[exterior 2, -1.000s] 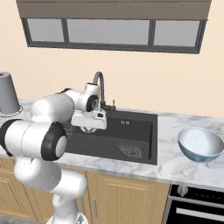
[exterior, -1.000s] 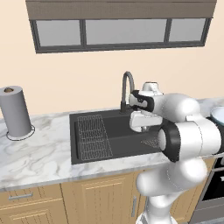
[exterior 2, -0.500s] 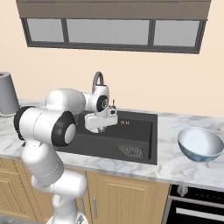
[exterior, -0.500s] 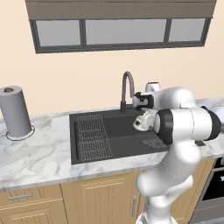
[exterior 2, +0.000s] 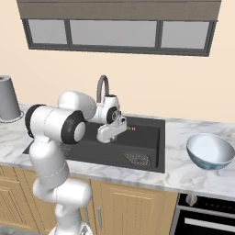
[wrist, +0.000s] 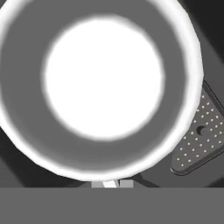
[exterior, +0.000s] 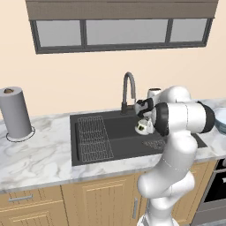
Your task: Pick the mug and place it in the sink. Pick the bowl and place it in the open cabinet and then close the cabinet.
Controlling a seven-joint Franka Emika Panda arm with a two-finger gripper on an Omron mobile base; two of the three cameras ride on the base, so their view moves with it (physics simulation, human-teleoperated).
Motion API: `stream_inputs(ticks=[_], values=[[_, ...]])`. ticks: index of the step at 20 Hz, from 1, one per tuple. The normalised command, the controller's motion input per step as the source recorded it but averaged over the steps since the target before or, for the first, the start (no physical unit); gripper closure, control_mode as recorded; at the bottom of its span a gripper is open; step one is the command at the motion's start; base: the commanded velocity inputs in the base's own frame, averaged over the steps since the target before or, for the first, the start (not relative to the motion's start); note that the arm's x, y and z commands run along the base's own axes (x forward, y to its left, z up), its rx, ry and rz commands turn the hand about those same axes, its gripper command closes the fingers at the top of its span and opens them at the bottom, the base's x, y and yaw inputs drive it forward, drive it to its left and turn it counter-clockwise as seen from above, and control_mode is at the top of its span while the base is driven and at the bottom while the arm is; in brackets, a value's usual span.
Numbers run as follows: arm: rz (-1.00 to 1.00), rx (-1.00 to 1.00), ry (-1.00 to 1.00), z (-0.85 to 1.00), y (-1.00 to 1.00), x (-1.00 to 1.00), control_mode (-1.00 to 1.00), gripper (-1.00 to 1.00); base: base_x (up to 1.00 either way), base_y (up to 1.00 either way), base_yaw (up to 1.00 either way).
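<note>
The small, squat, glossy white mug (exterior: 143, 127) hangs from the two-finger gripper (exterior: 145, 120) over the large black rectangular sink (exterior: 115, 137), not yet resting on the basin floor as far as the left base view lets me judge. The jaws look clamped on the mug's handle, with the fingertips themselves showing at the cup's edge, on either side of it.

In the hand view the mug (wrist: 98, 85) opens straight toward the camera, so its mouth faces up into the jaws and its base points down at the basin floor. Being squat and round, it has little long axis to speak of; its short axis runs along the line of the gripper, roughly vertical. The handle shows between the fingers, pointing to the bottom of the hand view.

By its look the mug should be light, stiff and fragile, with a slick glaze that could slip in a pinch. The handle between the jaws seems the sensible hold, and a gentle set-down should suit it better than a drop.

Below and to one side of the jaws lies the small perforated drain grate (wrist: 197, 140). The wide white ceramic bowl with blue patterning (exterior 2: 210, 151) sits on the marble counter (exterior 2: 202, 172), well apart from the jaws, to the right of the sink.
</note>
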Motion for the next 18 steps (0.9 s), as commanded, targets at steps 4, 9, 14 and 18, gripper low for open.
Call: stream_inputs(ticks=[4,9,14,18], values=[[0.15,0.04,-0.01,-0.39,-0.13,0.41,-1.00,1.00,0.00,0.00,0.00],[0.16,0.06,0.00,-0.41,-0.11,0.31,-1.00,1.00,0.00,0.00,0.00],[0.15,0.09,0.00,-0.35,-0.12,0.28,-1.00,1.00,0.00,0.00,0.00],[0.13,0.11,-0.01,-0.31,-0.07,0.35,-1.00,1.00,0.00,0.00,0.00]])
